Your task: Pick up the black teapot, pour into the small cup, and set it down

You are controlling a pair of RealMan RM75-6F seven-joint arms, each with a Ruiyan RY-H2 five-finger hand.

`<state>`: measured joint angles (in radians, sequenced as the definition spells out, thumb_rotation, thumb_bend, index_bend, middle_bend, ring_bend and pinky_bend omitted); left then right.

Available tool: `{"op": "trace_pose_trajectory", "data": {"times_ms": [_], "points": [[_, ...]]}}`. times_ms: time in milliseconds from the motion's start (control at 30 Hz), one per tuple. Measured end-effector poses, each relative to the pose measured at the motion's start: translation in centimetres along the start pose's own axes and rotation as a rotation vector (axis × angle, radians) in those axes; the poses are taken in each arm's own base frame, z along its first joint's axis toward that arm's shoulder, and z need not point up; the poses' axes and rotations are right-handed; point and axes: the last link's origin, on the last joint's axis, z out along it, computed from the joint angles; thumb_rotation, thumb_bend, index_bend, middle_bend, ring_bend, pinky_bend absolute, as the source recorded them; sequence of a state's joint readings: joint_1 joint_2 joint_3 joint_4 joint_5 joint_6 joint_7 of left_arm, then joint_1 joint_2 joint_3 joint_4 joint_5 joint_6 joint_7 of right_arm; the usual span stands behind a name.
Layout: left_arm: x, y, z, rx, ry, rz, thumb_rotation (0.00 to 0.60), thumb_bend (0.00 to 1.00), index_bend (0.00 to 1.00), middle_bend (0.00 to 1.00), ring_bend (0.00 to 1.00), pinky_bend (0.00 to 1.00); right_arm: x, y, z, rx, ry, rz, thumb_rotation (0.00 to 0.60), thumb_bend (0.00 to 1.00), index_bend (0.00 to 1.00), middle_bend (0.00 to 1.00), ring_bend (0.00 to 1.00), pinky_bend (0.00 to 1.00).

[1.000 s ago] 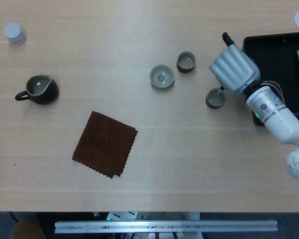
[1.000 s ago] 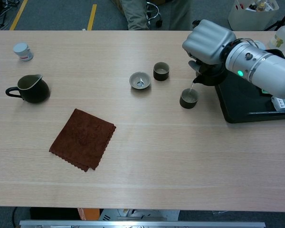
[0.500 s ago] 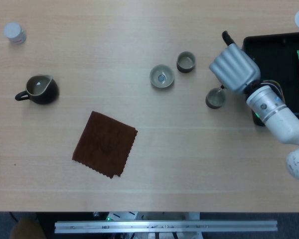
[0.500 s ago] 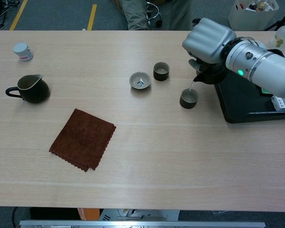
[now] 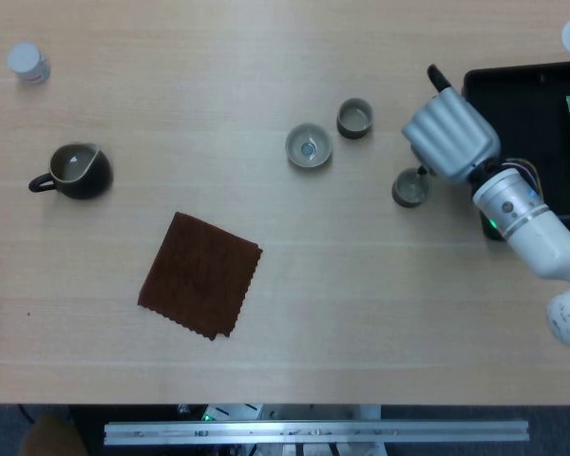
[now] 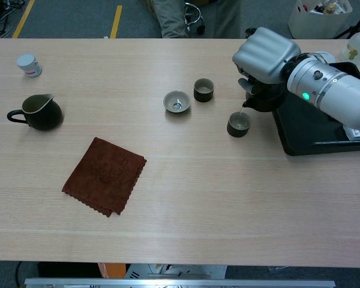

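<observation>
We saw our right hand (image 6: 265, 54) with fingers wrapped around the black teapot (image 6: 263, 96), tilted just above the small cup (image 6: 238, 124), thin stream falling into it, beside the black tray (image 6: 306, 135), left hand out of sight.

We see that the right hand (image 5: 451, 138) with the black teapot (image 6: 263, 98) has barely moved. Its spout is still tilted over the small cup (image 6: 238, 124).
</observation>
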<state>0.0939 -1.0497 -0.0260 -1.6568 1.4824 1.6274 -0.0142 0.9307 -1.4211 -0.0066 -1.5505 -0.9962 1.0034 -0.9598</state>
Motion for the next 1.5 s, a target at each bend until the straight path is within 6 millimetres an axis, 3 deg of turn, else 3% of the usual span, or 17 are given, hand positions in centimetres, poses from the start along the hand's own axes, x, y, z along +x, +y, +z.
{"op": "trace_pose_trajectory", "data": {"times_ms": [400, 667, 1033, 1500], "points": [[0.2, 0.1, 0.0, -0.004, 0.002, 0.004, 0.6, 0.39, 0.15, 0.2, 0.18, 0.19, -0.8, 0.1, -0.7, -0.035, 0.042, 0.18, 0.427, 0.41, 0.85, 0.8, 0.67, 0.18], [0.2, 0.1, 0.0, -0.002, 0.0, 0.008, 0.6, 0.39, 0.15, 0.2, 0.18, 0.19, 0.0, -0.1, -1.6, -0.006, 0.085, 0.366, 0.428, 0.41, 0.85, 0.8, 0.67, 0.18], [0.4, 0.2, -0.1, -0.004, -0.001, 0.011, 0.6, 0.39, 0.15, 0.2, 0.18, 0.19, 1.5, -3.3, -3.9, 0.168, 0.08, 0.532, 0.428, 0.4, 0.84, 0.79, 0.67, 0.18], [0.1, 0.1, -0.2, -0.002, -0.008, 0.008, 0.6, 0.39, 0.15, 0.2, 0.18, 0.19, -0.6, -5.9, -4.4, 0.242, 0.004, 0.519, 0.428, 0.4, 0.84, 0.77, 0.64, 0.18]]}}
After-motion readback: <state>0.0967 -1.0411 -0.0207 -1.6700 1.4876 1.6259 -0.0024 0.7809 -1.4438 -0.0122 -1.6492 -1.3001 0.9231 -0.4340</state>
